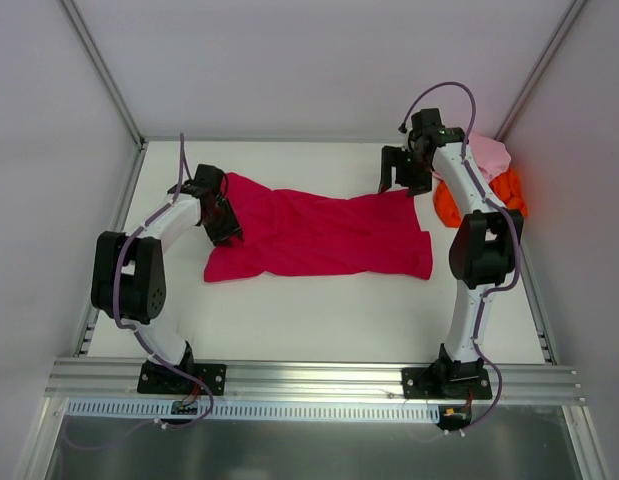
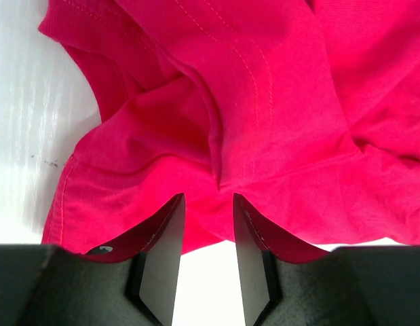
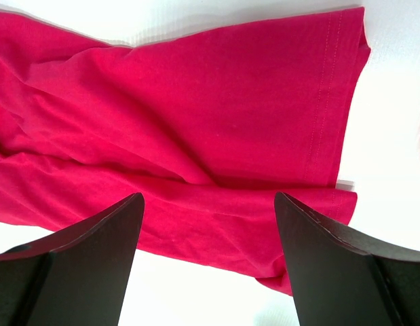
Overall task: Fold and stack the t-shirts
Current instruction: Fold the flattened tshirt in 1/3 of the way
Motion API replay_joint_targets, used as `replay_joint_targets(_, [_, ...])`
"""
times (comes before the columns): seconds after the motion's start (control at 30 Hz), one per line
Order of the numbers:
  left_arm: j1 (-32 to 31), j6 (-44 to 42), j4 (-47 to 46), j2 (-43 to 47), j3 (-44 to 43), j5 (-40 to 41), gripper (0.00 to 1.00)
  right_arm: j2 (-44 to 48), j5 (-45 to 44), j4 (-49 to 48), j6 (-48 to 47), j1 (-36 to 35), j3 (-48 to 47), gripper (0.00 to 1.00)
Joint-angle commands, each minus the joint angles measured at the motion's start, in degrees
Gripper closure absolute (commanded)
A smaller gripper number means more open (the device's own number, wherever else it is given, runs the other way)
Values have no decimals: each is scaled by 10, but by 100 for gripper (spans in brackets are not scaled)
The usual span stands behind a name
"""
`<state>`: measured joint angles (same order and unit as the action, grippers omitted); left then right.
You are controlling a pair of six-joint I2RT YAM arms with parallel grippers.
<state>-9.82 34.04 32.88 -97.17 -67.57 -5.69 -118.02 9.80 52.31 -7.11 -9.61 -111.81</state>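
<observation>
A: What fills most of the scene?

B: The white desk point(image 1: 319, 320). On it lies the crimson t-shirt point(image 1: 319, 235), laid out flat but rumpled. It reaches from the left end effector point(image 1: 227, 230) across to the right end effector point(image 1: 402, 183).

A: And the other two shirts?

B: They are heaped together just beyond the right end effector on its outer side, in the far corner. The pale pink t-shirt point(image 1: 489, 153) sits farther back and the orange t-shirt point(image 1: 509, 190) nearer. The two touch, and the right arm point(image 1: 479, 250) crosses in front of them.

A: How does the left end effector stand?

B: It is down at the crimson shirt's end with its jaws drawn in to a narrow gap. The shirt's edge lies across the tips of its fingers point(image 2: 162, 258), and a raised fold runs toward the gap. Bare desk shows between the fingers farther back. I cannot tell whether any cloth is pinched.

A: And the right one?

B: Its jaws are spread wide with nothing in them. The crimson shirt's other end lies beneath and between its fingers, with the stitched hem just past one finger
</observation>
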Motion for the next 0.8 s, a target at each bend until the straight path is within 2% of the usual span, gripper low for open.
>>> replay_joint_targets(0.0, [-9,-2,-12,-14,-13,7,66,47,-2,5,-11,-5,4,17])
replay_joint_targets(0.3, [-21,-15,-50,-33,-11,17,60,46,4,3,-11,-5,5,17])
replay_joint_targets(0.63, [-27,-18,-55,-41,-14,23,60,48,1,2,-12,-5,7,17])
replay_joint_targets(0.7, [-26,-18,-57,-39,-11,22,67,48,3,2,-12,-5,8,17])
replay_joint_targets(0.73, [-27,-18,-59,-38,-9,21,73,46,3,2,-11,-5,8,17])
replay_joint_targets(0.77, [-27,-18,-60,-37,-8,20,85,46,4,2,-11,-6,9,17])
